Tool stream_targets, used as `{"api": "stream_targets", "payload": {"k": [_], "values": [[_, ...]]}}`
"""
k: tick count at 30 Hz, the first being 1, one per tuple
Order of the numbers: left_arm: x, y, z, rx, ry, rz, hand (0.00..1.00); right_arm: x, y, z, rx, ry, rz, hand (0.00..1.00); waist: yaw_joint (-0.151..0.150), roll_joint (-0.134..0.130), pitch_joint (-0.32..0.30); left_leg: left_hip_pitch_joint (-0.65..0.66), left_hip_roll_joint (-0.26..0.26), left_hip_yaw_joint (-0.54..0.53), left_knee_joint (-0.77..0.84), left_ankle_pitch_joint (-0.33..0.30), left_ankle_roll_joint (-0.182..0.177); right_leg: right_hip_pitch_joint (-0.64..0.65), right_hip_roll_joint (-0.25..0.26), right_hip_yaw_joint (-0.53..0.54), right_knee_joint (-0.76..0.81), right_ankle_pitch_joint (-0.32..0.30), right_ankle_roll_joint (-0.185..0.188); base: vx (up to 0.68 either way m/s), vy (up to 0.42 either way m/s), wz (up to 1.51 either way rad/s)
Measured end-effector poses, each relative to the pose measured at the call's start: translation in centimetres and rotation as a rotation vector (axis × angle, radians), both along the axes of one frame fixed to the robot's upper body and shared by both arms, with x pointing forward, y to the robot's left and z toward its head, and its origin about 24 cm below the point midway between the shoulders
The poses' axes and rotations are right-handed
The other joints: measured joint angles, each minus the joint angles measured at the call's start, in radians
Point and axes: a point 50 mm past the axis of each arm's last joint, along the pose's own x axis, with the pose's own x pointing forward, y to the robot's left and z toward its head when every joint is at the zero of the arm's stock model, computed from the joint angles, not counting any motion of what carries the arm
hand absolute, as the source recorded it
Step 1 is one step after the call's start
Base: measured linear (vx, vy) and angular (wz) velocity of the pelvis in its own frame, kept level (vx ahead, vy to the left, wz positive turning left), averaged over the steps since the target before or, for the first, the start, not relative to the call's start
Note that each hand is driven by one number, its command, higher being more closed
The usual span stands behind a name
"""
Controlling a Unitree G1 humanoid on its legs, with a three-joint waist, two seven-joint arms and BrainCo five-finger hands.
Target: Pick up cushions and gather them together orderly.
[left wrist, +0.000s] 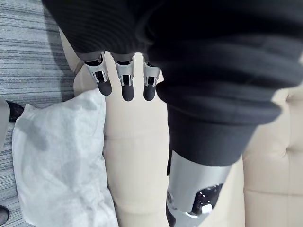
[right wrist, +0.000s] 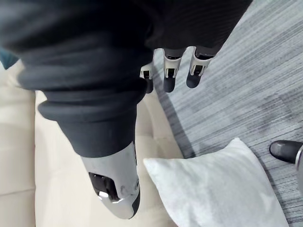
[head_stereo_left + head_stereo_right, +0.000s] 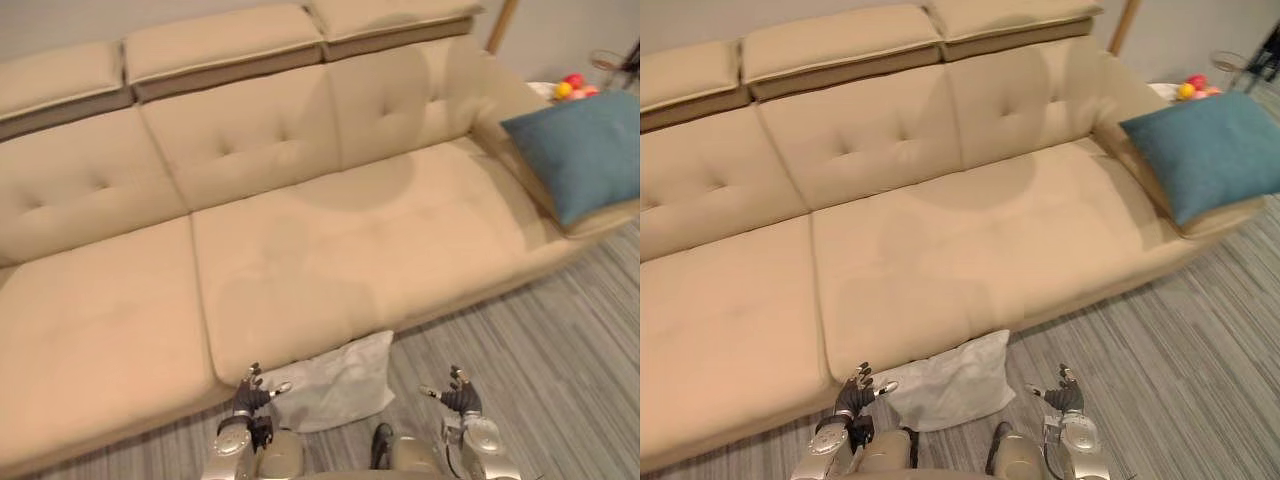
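While left hand [image 3: 250, 398] and right hand [image 3: 460, 398] hang empty, fingers [image 1: 127, 87] straight, white cushion [image 3: 335, 395] lies on floor [image 3: 540, 370] against sofa [image 3: 300, 260] front edge, between hands. Blue cushion [image 3: 580, 150] leans at sofa's right end. Risks: your one-hand pinch probably slips off soft corner; your left fingers may jam on sofa edge.

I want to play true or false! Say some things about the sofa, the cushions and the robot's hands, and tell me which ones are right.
1. The white cushion lies on the floor against the front of the sofa. True.
2. The blue cushion is on the floor too. False: it rests up on the sofa's right end.
3. The left hand is holding the white cushion. False: its fingers are straight and hold nothing.
4. The right hand is open and empty. True.
5. The two cushions touch. False: they are far apart.
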Motion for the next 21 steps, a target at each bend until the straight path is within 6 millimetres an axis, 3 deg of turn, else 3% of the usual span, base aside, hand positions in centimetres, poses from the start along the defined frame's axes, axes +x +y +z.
{"api": "stream_targets", "payload": {"k": [2,8,13,16,18,20,21], "values": [[0.0,0.6,0.0,0.017,0.004,0.0,0.0,0.1,0.1,-0.1,0.009,0.005,-0.006,0.0,0.0,-0.012,0.008,-0.03,-0.005,0.061,0.004,0.016,0.028,-0.003,-0.015,-0.018,-0.021,-0.005,0.008,-0.12,0.074,0.34],[0.1,3.0,0.3,0.1,0.012,0.009,0.0,0.9,-0.2,0.1,0.006,-0.003,-0.038,0.0,-0.001,-0.024,0.03,-0.184,-0.043,0.047,0.045,0.034,0.058,-0.145,-0.052,-0.012,0.043,-0.015,0.022,-0.17,0.064,0.17],[2.7,4.2,1.8,0.137,-0.065,0.021,0.0,3.3,0.1,1.3,0.001,-0.074,-0.037,0.0,0.003,-0.034,0.111,-0.227,0.006,0.143,0.086,0.019,0.07,-0.197,-0.049,0.019,0.078,-0.022,0.015,-0.09,0.013,0.09],[5.1,4.7,3.3,0.139,-0.141,0.059,0.0,6.3,0.5,3.4,-0.004,-0.177,-0.014,0.0,0.005,-0.033,0.154,-0.334,0.035,0.145,0.195,0.002,0.09,-0.302,-0.05,0.041,0.167,-0.02,0.018,-0.06,0.039,-0.12],[8.1,4.7,5.4,0.134,-0.239,0.06,0.0,9.0,0.7,5.4,-0.018,-0.261,0.012,0.0,0.006,-0.034,0.199,-0.429,0.054,0.125,0.286,-0.024,0.098,-0.393,-0.051,0.05,0.253,-0.038,0.017,-0.1,0.012,-0.02],[10.1,4.5,7.1,0.118,-0.313,0.081,0.0,10.6,0.7,6.8,-0.04,-0.31,0.02,0.0,0.004,-0.033,0.203,-0.532,0.069,0.11,0.359,-0.044,0.102,-0.494,-0.056,0.052,0.327,-0.059,0.012,-0.11,-0.01,0.07],[12.4,4.1,9.1,0.102,-0.395,0.098,0.0,12.6,0.9,8.6,-0.068,-0.372,0.037,0.0,0.003,-0.032,0.234,-0.626,0.073,0.086,0.425,-0.053,0.107,-0.584,-0.065,0.054,0.408,-0.084,0.006,-0.12,-0.021,0.19]]}}
